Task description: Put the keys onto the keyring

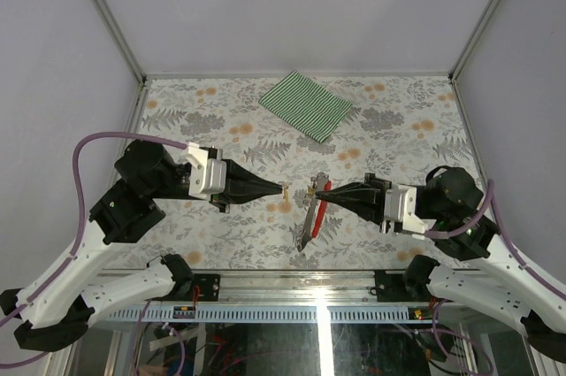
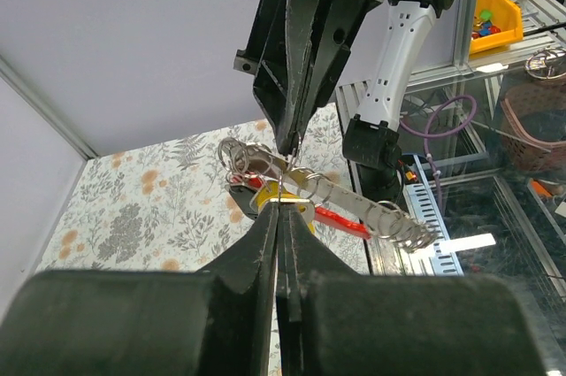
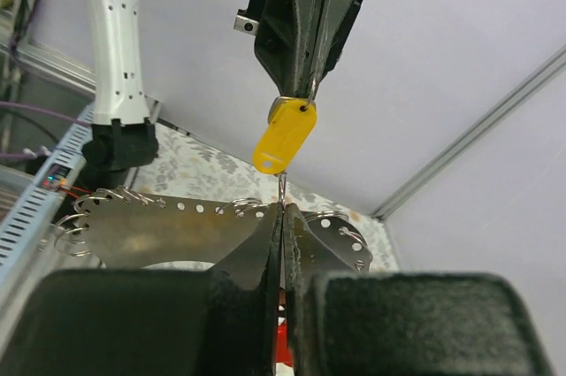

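Observation:
My left gripper [image 1: 281, 188] is shut on a yellow-headed key [image 1: 286, 188] and holds it above the table's middle. In the right wrist view the key's yellow head [image 3: 285, 141] hangs from the left gripper [image 3: 301, 93]. My right gripper [image 1: 315, 192] faces it, a small gap away, shut on the keyring's thin silver ring [image 3: 281, 188]. The ring's wire is still apart from the yellow head. A red strap [image 1: 322, 208] and a perforated metal strip with several rings [image 1: 308, 226] hang below the right gripper. The other keys cannot be made out.
A green striped cloth [image 1: 307, 104] lies at the back of the flowered table [image 1: 203, 119]. Grey walls close in the left, back and right sides. In the left wrist view the metal strip [image 2: 363, 203] and red strap [image 2: 340, 219] hang under the right gripper [image 2: 287, 144].

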